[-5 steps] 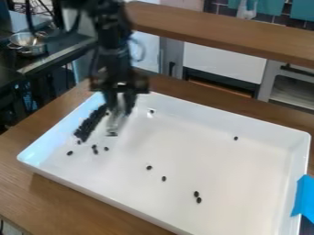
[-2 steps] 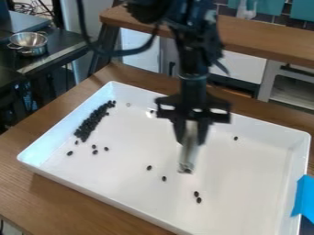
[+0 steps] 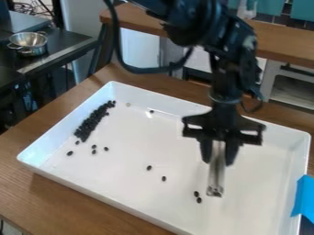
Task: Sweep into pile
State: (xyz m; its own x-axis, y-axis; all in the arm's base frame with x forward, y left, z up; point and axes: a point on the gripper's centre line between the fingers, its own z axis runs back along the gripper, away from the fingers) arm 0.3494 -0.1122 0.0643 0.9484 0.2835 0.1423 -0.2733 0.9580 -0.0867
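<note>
- Over the right-hand part of the white tray, the black arm comes down from the top edge of the view
- Its jaws hang above the tray floor, closed on a long, pale tool, with the two fingers only that tool's width apart
- Below them the tool points down, its tip low over the tray floor; whether it touches is hard to tell
- Along the tray's left side lies a narrow, slanting pile of dark beans, packed close together
- Just off the pile's near end sit a few loose beans, spaced apart
- Two more beans lie around the middle of the tray, and a close pair sits just beside the tool's tip
- Near the far wall is one more bean
- Under the tray is the wooden worktop, with blue tape at the tray's right edge
- Beyond, at upper left, a metal pan stands on a dark table
</note>
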